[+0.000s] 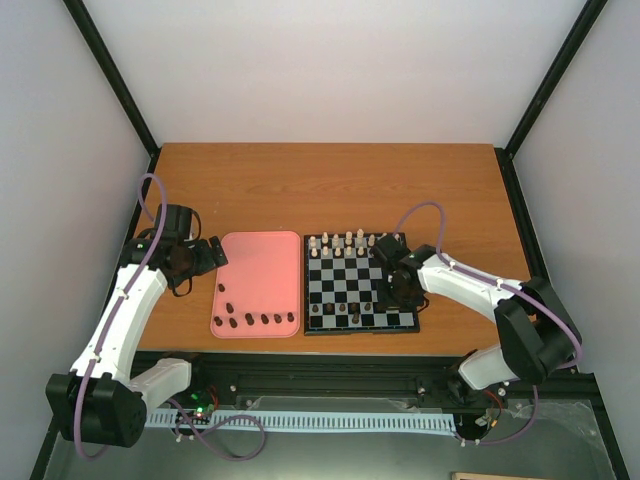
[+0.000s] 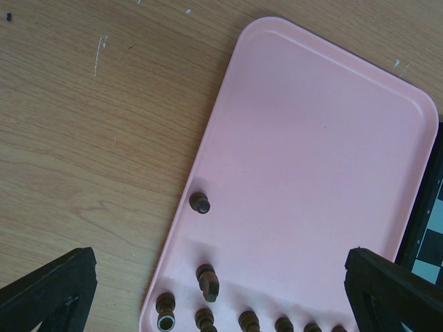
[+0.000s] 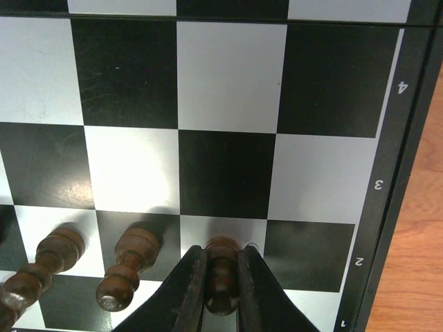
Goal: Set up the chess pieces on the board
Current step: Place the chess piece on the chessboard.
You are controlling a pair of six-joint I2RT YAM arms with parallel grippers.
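Observation:
The board (image 1: 360,329) lies right of centre, its squares and rim (image 3: 391,207) filling the right wrist view. My right gripper (image 3: 221,283) is shut on a dark brown chess piece (image 3: 223,266) standing on a pale square in the second row, near the board's right edge (image 1: 385,295). Two more dark pieces (image 3: 131,266) (image 3: 45,266) stand to its left. Several dark chess pieces (image 2: 208,282) lie on a pink tray (image 2: 318,159). Above the tray's left end, my left gripper (image 2: 221,290) hangs open and holds nothing.
Cream-white pieces (image 1: 345,242) stand along the board's far rows. The pink tray (image 1: 260,270) sits directly left of the board. One dark piece (image 2: 199,203) lies apart near the tray's left rim. Bare wooden table (image 1: 330,190) stretches behind both.

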